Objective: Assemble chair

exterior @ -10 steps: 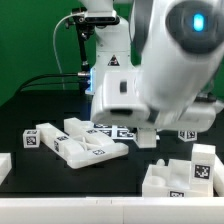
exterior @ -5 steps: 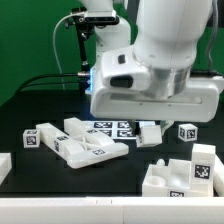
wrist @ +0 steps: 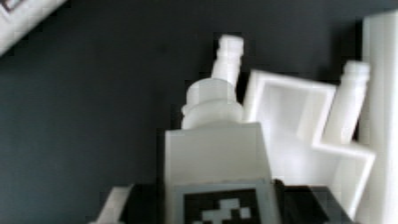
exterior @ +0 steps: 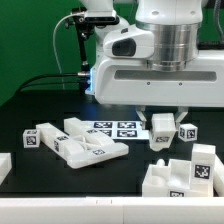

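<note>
White plastic chair parts [exterior: 88, 143] lie mostly loose, one leg seemingly joined, so most of your work is ahead. Your gripper [exterior: 162, 116] has its fingers clamped on one leg [exterior: 162, 131], peg end pointing away from them. A notched panel [wrist: 299, 110] crowds just beyond the fingertips; a tagged block [exterior: 187, 131] sits beside them; bare black table [exterior: 140, 160] shows in a wide area nearby

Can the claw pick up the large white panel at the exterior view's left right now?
Probably not yet. The claw is closed on a white tagged part, so its jaws are occupied. Nothing seems to block the way to the large white panel; it would have to set the part down first.
</note>
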`<control>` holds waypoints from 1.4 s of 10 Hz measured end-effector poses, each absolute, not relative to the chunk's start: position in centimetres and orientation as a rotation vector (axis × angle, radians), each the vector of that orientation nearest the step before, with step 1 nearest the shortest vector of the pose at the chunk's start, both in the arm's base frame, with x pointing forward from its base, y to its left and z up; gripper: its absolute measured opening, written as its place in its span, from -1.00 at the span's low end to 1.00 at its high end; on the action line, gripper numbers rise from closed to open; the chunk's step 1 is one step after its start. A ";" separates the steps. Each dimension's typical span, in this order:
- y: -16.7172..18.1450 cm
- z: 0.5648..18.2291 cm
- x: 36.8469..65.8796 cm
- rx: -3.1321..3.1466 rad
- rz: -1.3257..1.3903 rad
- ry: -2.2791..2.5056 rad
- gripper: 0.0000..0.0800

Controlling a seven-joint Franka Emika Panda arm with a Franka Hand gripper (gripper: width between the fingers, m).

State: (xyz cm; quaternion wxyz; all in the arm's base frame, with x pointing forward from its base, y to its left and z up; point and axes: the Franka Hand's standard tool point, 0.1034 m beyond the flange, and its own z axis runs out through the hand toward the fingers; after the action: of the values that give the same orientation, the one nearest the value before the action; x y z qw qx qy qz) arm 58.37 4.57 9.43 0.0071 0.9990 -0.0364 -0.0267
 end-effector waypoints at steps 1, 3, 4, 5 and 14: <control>4.7 9.3 58.4 3.125 -0.014 -0.109 -0.30; 5.3 9.8 60.2 3.127 0.144 -0.120 -0.30; 4.8 10.6 61.6 3.126 0.244 -0.115 -0.30; 4.3 11.2 62.5 3.118 0.328 -0.119 -0.30; 3.0 10.4 62.5 3.128 0.670 -0.389 -0.30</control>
State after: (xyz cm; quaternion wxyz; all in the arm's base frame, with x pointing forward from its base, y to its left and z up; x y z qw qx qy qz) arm 62.53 2.97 10.39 -0.0407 0.9698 -0.1207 0.2078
